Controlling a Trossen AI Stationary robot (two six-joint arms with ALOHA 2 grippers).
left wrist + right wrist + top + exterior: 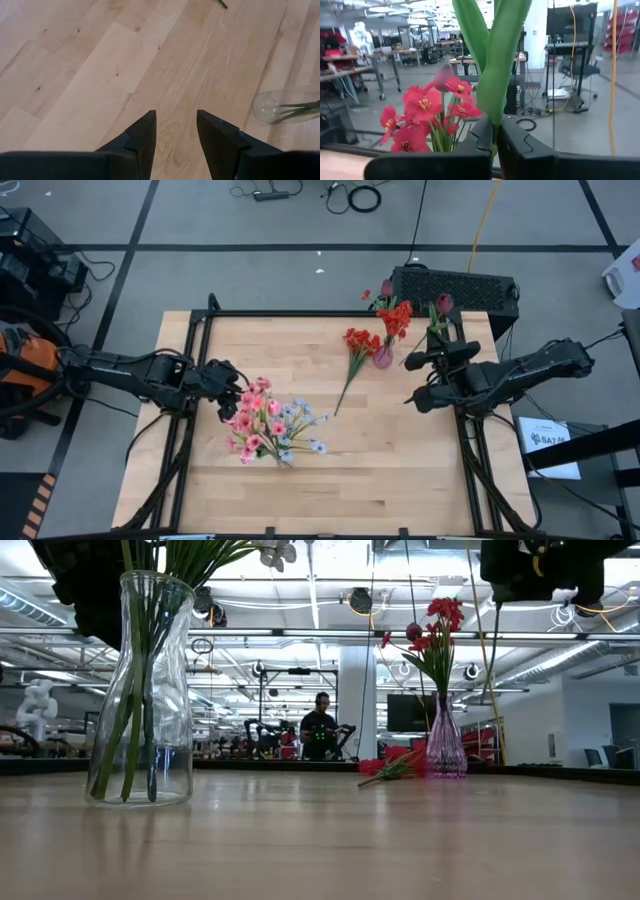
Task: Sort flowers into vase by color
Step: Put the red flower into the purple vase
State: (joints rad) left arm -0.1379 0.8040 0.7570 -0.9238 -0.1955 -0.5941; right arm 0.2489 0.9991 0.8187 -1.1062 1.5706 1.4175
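A clear glass vase (145,690) near the table's left front holds pink and pale blue flowers (265,422). A small pink vase (445,745) at the far middle holds red flowers (395,320). Beside it a red spray (355,348) lies flat on the wood. My right gripper (495,135), beside the pink vase toward the table's right, points level toward the far edge. It is shut on a flower with green leaves and a dark pink-red bud (443,303). My left gripper (175,130) hangs open over bare wood left of the clear vase, holding nothing. My right gripper pinches the flower's thin green stem (494,146) between its two fingers, just below where the leaves (495,85) spread. The fingers come level from the near side and lie across the stem. The flower is lifted clear of the table, with leaves and bud rising above the fingers.
A black box (455,285) stands past the table's far edge behind the pink vase. Black frame rails (300,313) border the table. Bare wood (400,460) lies between the two vases and toward the near edge. A person (320,730) stands in the room beyond.
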